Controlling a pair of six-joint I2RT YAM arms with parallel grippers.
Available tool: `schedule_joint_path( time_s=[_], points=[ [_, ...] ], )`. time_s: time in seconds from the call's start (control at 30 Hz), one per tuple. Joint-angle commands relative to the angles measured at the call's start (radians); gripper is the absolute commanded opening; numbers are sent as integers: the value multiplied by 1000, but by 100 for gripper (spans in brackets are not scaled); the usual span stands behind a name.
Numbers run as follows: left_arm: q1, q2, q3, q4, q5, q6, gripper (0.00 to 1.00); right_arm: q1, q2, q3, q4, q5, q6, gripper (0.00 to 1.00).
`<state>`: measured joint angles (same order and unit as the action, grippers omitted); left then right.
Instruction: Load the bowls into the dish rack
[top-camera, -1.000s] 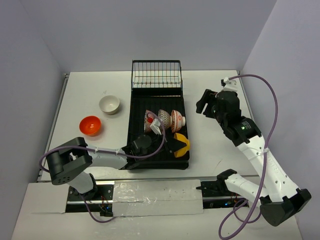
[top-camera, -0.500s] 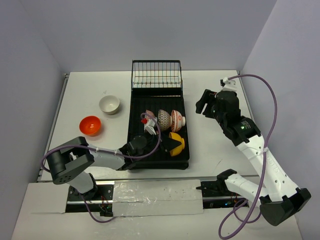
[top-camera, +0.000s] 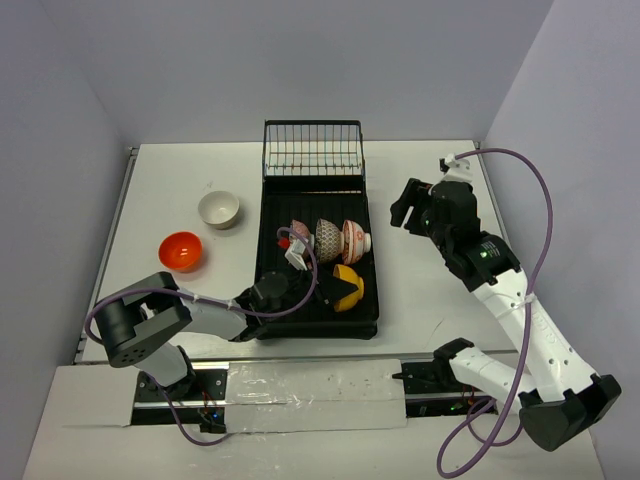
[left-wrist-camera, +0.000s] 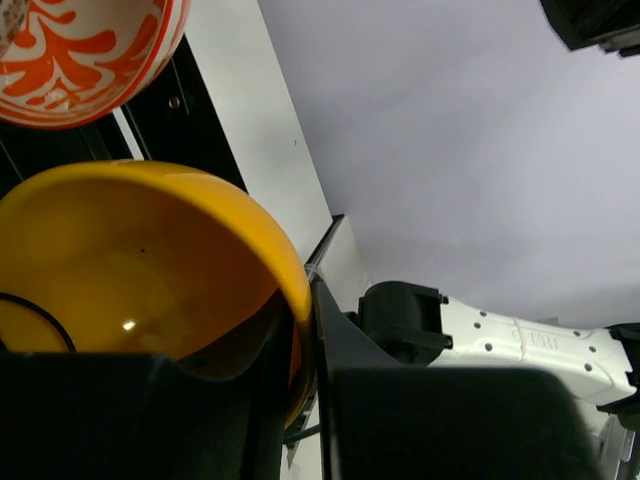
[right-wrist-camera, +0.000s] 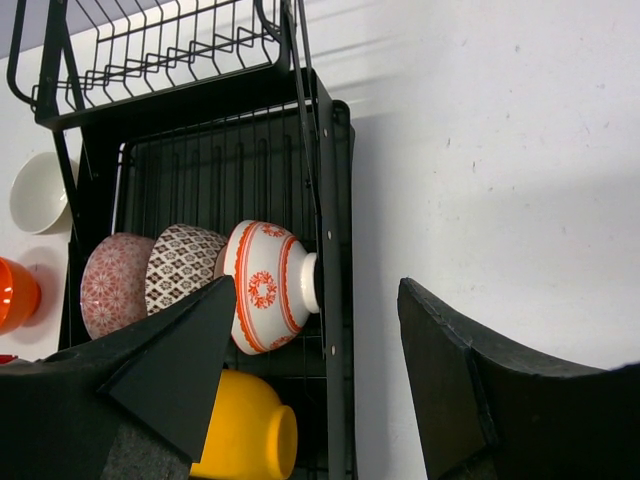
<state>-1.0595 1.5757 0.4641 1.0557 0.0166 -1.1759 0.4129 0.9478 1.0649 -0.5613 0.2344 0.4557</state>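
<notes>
The black dish rack (top-camera: 270, 215) lies mid-table with its wire basket (top-camera: 313, 150) at the far end. Three patterned bowls stand on edge in it: pinkish (top-camera: 299, 235), grey speckled (top-camera: 328, 238), red-on-white (top-camera: 354, 240). My left gripper (top-camera: 328, 292) is shut on the rim of the yellow-orange bowl (top-camera: 348, 285), low over the rack's near end; in the left wrist view the rim (left-wrist-camera: 290, 275) sits pinched between my fingers. The red-orange bowl (top-camera: 181, 251) and white bowl (top-camera: 218, 209) sit on the table, left of the rack. My right gripper (top-camera: 412, 212) is open and empty, right of the rack.
White walls close in the table on the left, right and back. The right wrist view shows the rack's right edge (right-wrist-camera: 335, 250), the red-on-white bowl (right-wrist-camera: 266, 285) and the yellow-orange bowl (right-wrist-camera: 245, 430) below my fingers. Bare table lies right of the rack (right-wrist-camera: 500, 180).
My left gripper has drawn the yellow-orange bowl a little left in the top view, from the rack's near right corner. The right arm has hardly moved.
</notes>
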Motion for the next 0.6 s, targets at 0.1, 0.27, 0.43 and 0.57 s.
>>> schedule_joint_path(
  time_s=[0.1,0.27,0.43,0.57],
  points=[
    [3,3,-7,-65,57,1,27,7,8,-10,47,3,5,73],
    [1,-20,-2,-109,49,15,36,7,17,-8,49,-7,6,73],
    [1,-39,-15,-111,49,5,46,7,16,-11,50,-21,3,73],
    [-3,-59,-21,-117,49,7,50,7,20,-11,51,-33,0,73]
  ],
)
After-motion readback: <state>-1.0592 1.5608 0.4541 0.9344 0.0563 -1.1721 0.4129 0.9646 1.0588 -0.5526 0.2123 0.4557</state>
